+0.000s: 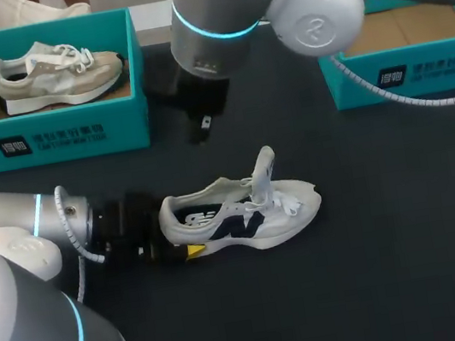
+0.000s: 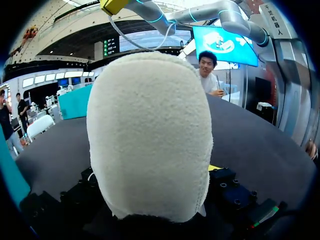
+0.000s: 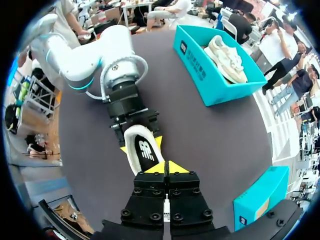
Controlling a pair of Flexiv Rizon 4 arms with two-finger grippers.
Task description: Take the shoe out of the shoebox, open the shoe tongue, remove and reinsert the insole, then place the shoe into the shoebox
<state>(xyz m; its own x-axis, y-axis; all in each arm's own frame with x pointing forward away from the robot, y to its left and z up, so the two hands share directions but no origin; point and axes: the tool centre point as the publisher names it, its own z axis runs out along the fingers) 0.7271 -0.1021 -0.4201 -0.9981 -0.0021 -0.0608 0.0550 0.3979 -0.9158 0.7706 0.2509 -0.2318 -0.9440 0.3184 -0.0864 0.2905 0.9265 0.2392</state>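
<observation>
The white sneaker (image 1: 244, 220) with a dark navy logo on its side lies outside the boxes on the dark table (image 1: 381, 267), near the middle in the head view. Its sole is down, its toe points to 3 o'clock and its heel to 9 o'clock. The tongue (image 1: 263, 169) is pulled up and stands nearly upright above the laces.

The left claw (image 3: 141, 145) is at the heel end, at 9 o'clock of the sneaker. Its fingers are spread only as wide as the heel and press it from both sides, a yellow tip showing on each side in the right wrist view. In the left wrist view the white fabric back of the heel fills the space straight ahead of that claw. The left arm (image 1: 20, 225) reaches it from the 9 o'clock side of the table.

The right claw (image 3: 166, 167) hangs above the sneaker's heel end, looking down on it, with its two yellow tips pressed together and nothing between them. The heel sits just ahead of those tips, apart from them. The right arm (image 1: 313, 1) comes in from the 1 o'clock corner and reaches past the middle.

A teal shoebox (image 1: 49, 134) stands at 10 o'clock of the white sneaker, well apart from it, with a beige sneaker (image 1: 56, 72) lying inside, toe toward 3 o'clock. A second teal box (image 1: 407, 73) stands at 2 o'clock, partly behind the right arm.
</observation>
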